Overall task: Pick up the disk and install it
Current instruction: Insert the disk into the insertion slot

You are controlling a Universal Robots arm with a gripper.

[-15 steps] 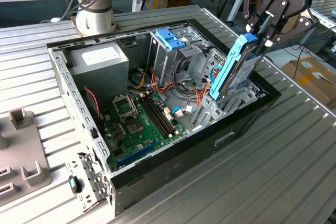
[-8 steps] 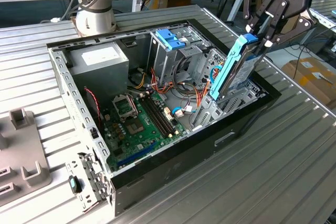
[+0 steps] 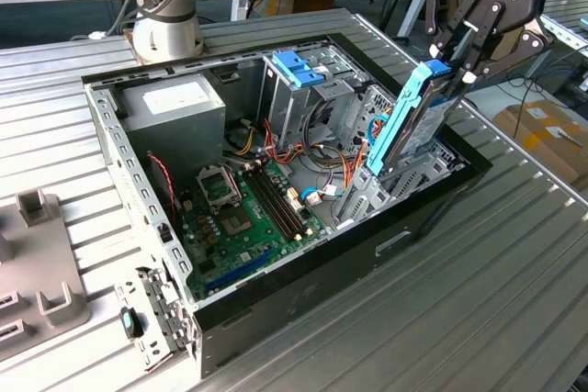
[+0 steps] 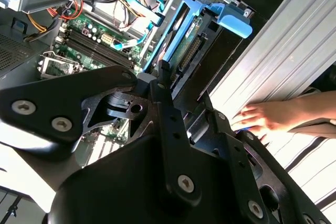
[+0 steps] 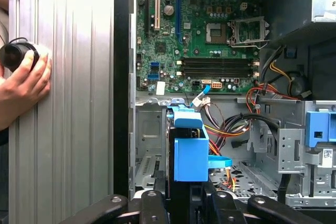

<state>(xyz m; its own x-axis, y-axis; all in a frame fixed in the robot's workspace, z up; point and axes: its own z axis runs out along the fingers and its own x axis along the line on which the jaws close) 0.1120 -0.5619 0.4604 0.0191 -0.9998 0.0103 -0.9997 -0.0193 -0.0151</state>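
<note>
disk (image 3: 413,126) | silver, blue rails | on edge, tilted | lower end in case (image 3: 395,245)

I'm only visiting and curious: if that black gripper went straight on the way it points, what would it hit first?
Probably the metal drive bay in the computer case. The gripper points down into it, shut on the disk, whose lower end would likely touch first; depth is unclear.
</note>
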